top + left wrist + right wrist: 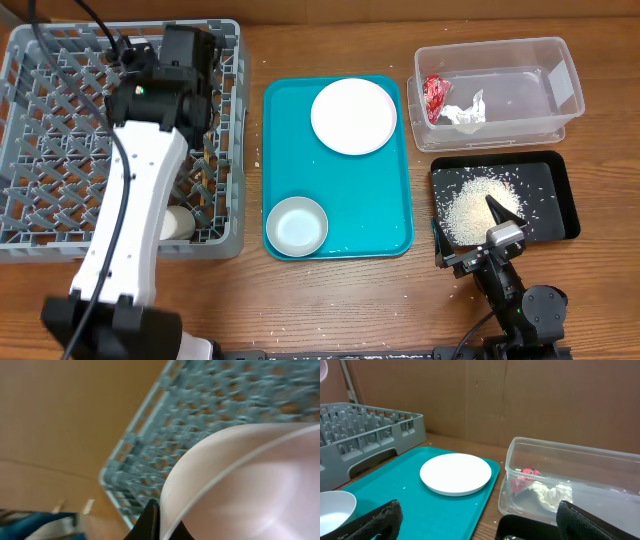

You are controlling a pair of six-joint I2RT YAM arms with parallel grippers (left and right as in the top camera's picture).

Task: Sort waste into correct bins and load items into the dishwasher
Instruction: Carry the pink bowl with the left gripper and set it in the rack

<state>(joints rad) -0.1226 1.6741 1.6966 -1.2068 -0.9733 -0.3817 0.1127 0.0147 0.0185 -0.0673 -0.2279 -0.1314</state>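
We are looking at the grey dish rack (60, 150) filling the left end of the desk (330, 300). Its far and left walls are sitting right at the edge of the overhead view. Our left arm is reaching over the rack's right half. The jaws of the left gripper (161, 529) are pinching the rim of a white round dish (250, 485) above the rack's grid. A small white cup (180, 222) is sitting in the rack's near right corner, partly under the arm.

A thin strip of bare desk is running between the rack's right wall and the teal tray (340, 200). On the tray, the small white bowl (297, 225) is sitting close to the rim in the near left corner. The big white plate (353, 117) is lying by the far right corner, and a wide stretch of teal is showing between them.

Further right, the clear tub (540, 60) is holding the red wrapper (436, 95) and the white tissue (465, 112) at its left end. Just in front of it, the black tray (555, 195) is holding the rice (458, 205) in its left half. The right gripper (463, 213) is hanging over the tray's near left edge, with its jaws standing wide open.
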